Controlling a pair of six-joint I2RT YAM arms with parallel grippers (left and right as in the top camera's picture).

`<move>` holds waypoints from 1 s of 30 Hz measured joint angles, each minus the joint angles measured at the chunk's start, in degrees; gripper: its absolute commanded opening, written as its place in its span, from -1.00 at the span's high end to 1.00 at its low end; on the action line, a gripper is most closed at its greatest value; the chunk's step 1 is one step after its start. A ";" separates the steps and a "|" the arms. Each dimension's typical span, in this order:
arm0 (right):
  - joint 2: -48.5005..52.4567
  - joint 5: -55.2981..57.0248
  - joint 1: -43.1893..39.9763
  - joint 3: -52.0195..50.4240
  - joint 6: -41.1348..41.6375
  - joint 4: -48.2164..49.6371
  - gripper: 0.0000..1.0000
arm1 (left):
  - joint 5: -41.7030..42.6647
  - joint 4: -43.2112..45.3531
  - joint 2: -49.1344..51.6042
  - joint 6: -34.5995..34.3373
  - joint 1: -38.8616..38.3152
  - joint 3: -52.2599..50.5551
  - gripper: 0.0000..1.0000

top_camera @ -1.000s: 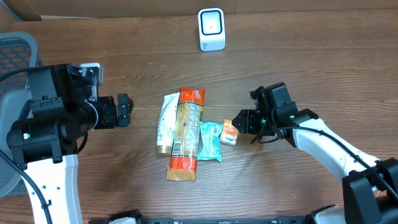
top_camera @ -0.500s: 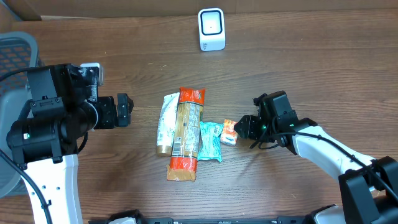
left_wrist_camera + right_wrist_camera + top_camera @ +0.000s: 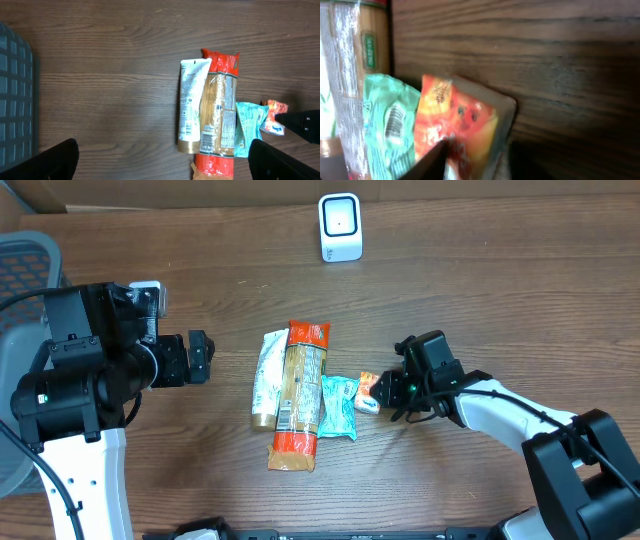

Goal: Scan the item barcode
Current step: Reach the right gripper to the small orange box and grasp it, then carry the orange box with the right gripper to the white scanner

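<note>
A small orange snack packet (image 3: 369, 392) lies on the wooden table, at the right end of a row of items. My right gripper (image 3: 385, 392) is low on the table at the packet's right edge. In the right wrist view the orange packet (image 3: 465, 130) sits between the two dark fingers and one fingertip (image 3: 432, 162) presses on it. No barcode shows on the orange packet. The white scanner (image 3: 340, 227) stands at the back middle of the table. My left gripper (image 3: 198, 357) hovers wide open to the left of the items, with nothing in it.
Next to the orange packet lie a teal packet (image 3: 337, 408), a long pasta pack with red ends (image 3: 299, 395) and a white tube (image 3: 266, 377). The teal packet's barcode (image 3: 395, 122) faces the right wrist camera. A grey plastic basket (image 3: 25, 265) stands at the far left.
My right gripper has moved left and down onto the orange packet, and its jaws have narrowed round it. The left arm has stayed still.
</note>
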 measured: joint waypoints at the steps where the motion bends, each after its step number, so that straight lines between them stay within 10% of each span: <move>1: 0.35 -0.11 0.00 0.00 0.04 0.09 0.86 | 0.00 0.02 0.00 0.00 0.00 0.00 -1.00; 11: 0.48 -3.52 -0.79 0.17 -1.42 -0.81 0.93 | 0.02 0.00 0.00 0.00 0.00 0.00 -1.00; 30: -6.99 -43.85 -12.20 18.05 -15.52 -13.29 0.93 | 0.02 0.02 0.00 0.00 0.00 0.00 -0.99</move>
